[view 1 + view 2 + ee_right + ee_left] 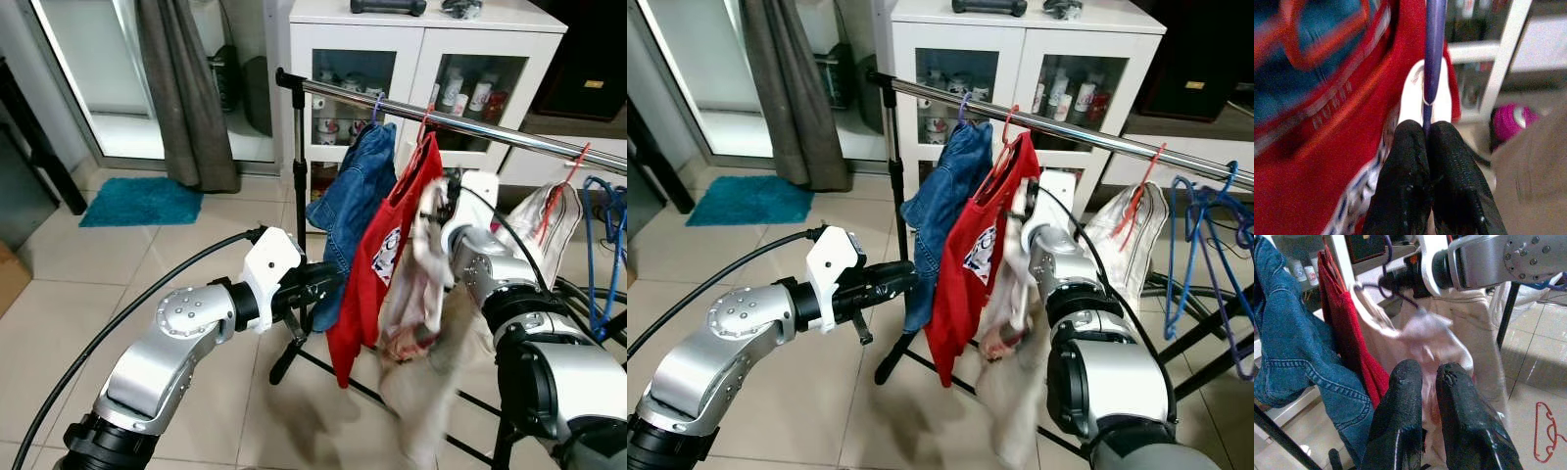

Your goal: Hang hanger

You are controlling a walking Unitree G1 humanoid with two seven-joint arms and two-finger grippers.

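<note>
A purple hanger [1434, 49] carries a pale pink-and-white garment [421, 284], blurred as it swings. My right gripper [1428, 129] is shut on the hanger's stem, just below the steel rail [490, 122] and beside the red shirt [387, 245]. In the left wrist view the hanger's hook [1386, 289] curls beside the right gripper [1396, 281], off the rail. Blue jeans [353, 196] hang left of the red shirt. My left gripper [328, 279] is slightly open, holding nothing, reaching towards the jeans' lower edge; the pale garment [1430, 333] lies beyond its fingertips.
A white glass-door cabinet [421, 49] stands behind the rail. Blue hangers [602, 245] and a white garment on an orange hanger [544, 220] hang at the right. The rack's black legs [294, 352] cross the tiles. A red hanger [1547, 431] lies on the floor. A teal mat [142, 201] and a grey curtain [181, 88] are at the left.
</note>
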